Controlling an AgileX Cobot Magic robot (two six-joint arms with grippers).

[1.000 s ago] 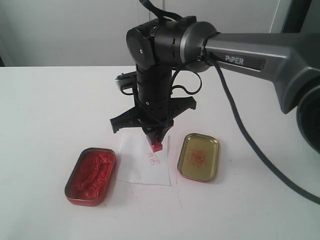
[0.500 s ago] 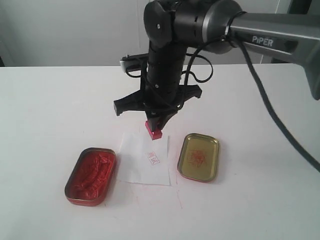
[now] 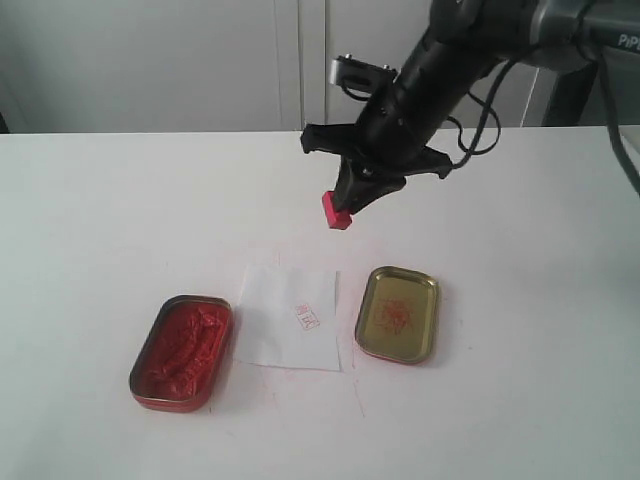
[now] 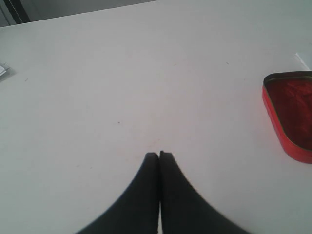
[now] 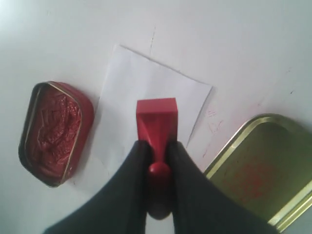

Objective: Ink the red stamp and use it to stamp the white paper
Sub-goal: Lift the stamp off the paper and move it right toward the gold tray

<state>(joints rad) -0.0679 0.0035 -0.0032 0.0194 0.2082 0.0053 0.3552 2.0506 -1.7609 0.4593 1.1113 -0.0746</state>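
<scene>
My right gripper [image 3: 350,200] [image 5: 157,146] is shut on the handle of the red stamp [image 3: 336,211] [image 5: 156,119], holding it in the air well above the table, behind the white paper [image 3: 288,316] [image 5: 146,87]. The paper lies flat and carries a small red stamped mark [image 3: 306,317]. The open tin of red ink paste [image 3: 182,350] [image 5: 51,131] [image 4: 291,114] lies left of the paper. My left gripper [image 4: 159,155] is shut with nothing in it over bare tabletop, and the exterior view does not show it.
The gold-coloured tin lid [image 3: 398,314] [image 5: 261,168], smeared with red inside, lies right of the paper. Faint red smudges mark the white tabletop [image 3: 120,210] around the paper.
My right arm has lifted the stamp off the paper and carried it up and back to the right. A red mark stays on the sheet.
</scene>
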